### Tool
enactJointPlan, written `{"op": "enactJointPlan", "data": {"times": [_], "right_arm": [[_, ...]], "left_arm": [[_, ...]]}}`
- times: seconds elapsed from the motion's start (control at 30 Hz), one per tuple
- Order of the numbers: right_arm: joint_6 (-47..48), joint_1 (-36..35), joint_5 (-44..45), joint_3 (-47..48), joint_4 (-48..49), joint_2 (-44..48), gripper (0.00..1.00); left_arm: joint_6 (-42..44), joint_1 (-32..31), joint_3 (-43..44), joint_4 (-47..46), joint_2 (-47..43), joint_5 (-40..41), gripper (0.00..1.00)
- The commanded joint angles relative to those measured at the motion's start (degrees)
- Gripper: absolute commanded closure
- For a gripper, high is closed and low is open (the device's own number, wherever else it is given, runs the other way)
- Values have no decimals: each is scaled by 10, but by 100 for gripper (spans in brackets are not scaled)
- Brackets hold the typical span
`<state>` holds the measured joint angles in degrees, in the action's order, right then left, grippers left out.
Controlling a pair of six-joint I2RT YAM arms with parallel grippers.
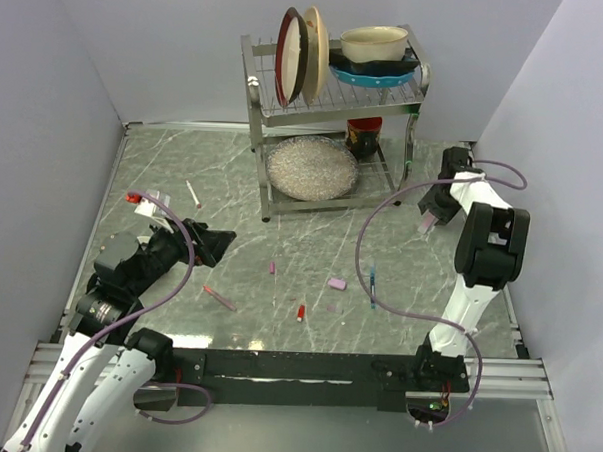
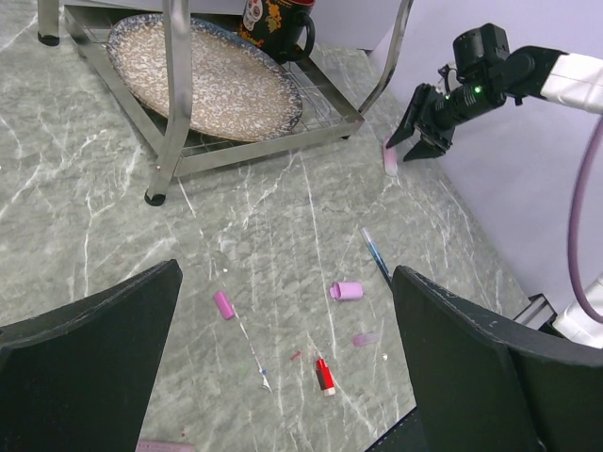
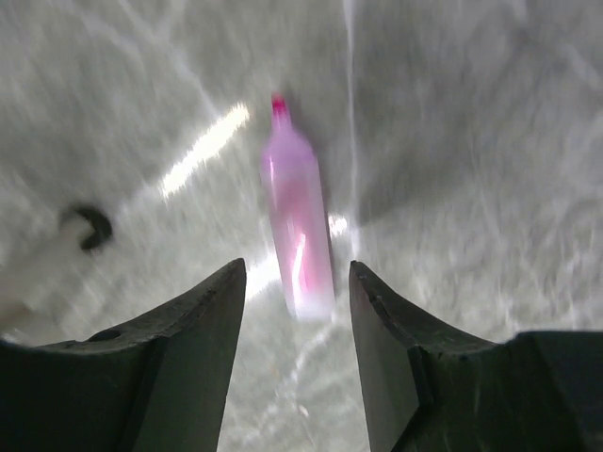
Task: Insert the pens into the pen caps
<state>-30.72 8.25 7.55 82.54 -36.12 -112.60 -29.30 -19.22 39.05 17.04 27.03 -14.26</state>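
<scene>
- Left gripper point(image 2: 287, 273) is held wide open, nothing in it.
- Right gripper point(image 3: 297, 268) is parted, with a gap either side of the pen; nothing is gripped.
- Pale pink pen point(image 3: 299, 226) is seen between the right fingers at the far right of the table point(image 1: 311, 236), long axis along the fingers, magenta tip pointed away from the wrist.

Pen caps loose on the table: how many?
3 clear: short magenta-purple plastic cap centre-left, pale pink plastic cap centre-right, red plastic cap between them, lower in view. A red tip far left may be another.

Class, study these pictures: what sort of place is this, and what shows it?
Probably a robot lab bench dressed as a kitchen counter: plain panels wall in a marble-patterned table, two arms are bolted to its edge, a dish rack holds plates.
</scene>
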Motion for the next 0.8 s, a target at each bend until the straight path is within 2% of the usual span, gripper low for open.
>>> {"op": "enactJointPlan", "data": {"times": [0.0, 0.2, 0.3, 0.4, 0.5, 0.6, 0.7, 0.77], "right_arm": [[16, 18, -11, 56, -14, -45, 46], [21, 18, -13, 96, -31, -88, 46], [18, 18, -17, 104, -36, -100, 50], [16, 17, -18, 99, -39, -101, 59], [18, 17, -20, 90, -40, -94, 73], [20, 16, -32, 60, -29, -75, 92], [22, 10, -57, 9, -6, -33, 100], [21, -2, -68, -41, 14, 16, 100]], "left_arm": [[11, -1, 20, -20, -3, -2, 1], [12, -1, 21, -21, 1, -1, 1], [12, -1, 20, -22, 4, -1, 1], [12, -1, 20, -24, 6, -2, 1], [11, -1, 18, -28, 6, -10, 1], [11, -1, 18, -31, 11, -16, 0], [-2, -1, 16, -35, 22, -45, 1], [-17, -1, 12, -45, 36, -79, 1]]}}
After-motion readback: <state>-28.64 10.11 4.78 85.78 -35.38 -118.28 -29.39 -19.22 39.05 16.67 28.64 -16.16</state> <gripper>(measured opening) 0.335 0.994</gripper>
